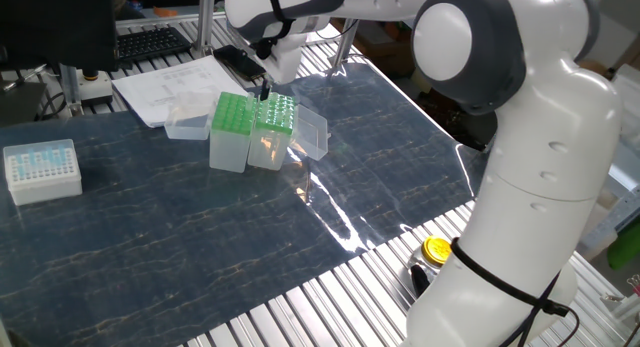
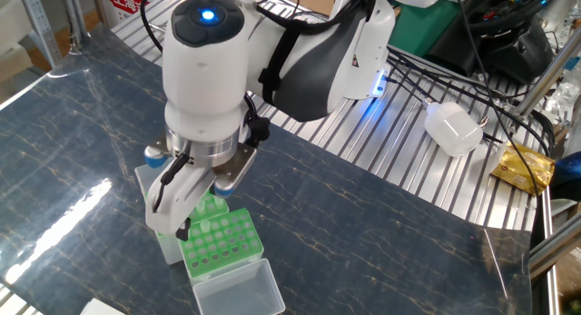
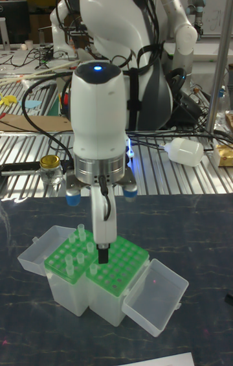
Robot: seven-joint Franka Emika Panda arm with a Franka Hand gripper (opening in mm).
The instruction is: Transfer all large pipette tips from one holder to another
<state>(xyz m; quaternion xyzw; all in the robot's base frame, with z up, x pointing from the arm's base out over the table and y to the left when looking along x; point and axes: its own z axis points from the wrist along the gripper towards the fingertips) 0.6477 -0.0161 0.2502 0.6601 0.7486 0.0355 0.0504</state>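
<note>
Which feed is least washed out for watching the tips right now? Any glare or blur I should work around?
One fixed view: a bright glare streak runs across the mat beside the green racks, and the tips are tiny. The other fixed view: the arm hides much of the racks. Tall fixed view: sharpest, with the tool and the large pipette tips clear.

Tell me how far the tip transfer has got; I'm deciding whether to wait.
Done: unclear; a few large pipette tips stand in one green rack, while the neighbouring rack shows open holes. In hand: the gripper hangs where the racks meet; it is open and grips no tip. Left: cannot tell which rack is the source.
</note>
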